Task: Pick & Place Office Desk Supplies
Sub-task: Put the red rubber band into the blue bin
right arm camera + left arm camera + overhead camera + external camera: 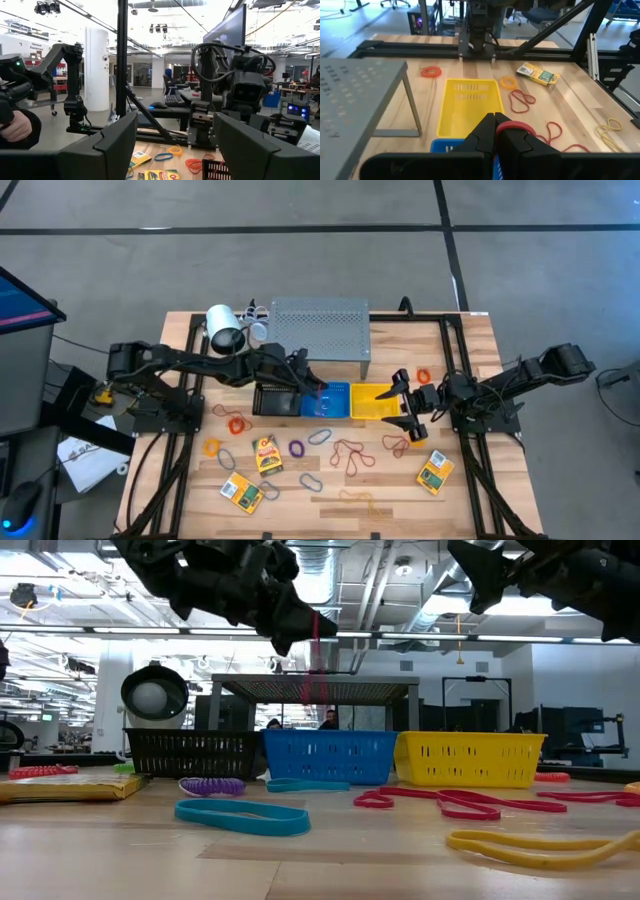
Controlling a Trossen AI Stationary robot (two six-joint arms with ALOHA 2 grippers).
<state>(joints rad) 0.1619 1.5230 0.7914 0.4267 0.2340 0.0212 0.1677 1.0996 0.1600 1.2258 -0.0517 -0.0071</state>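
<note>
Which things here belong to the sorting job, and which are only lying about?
Job: red band in left claw; black basket, blue basket, yellow basket; loose bands; crayon packs.
Lying about: grey shelf; white lamp.

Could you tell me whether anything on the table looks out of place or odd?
The white lamp stands upright at the far left, beside the grey shelf. Bands and crayon packs are scattered loose over the table outside the three bins. The left claw, shut, dangles a red band above the blue bin.
</note>
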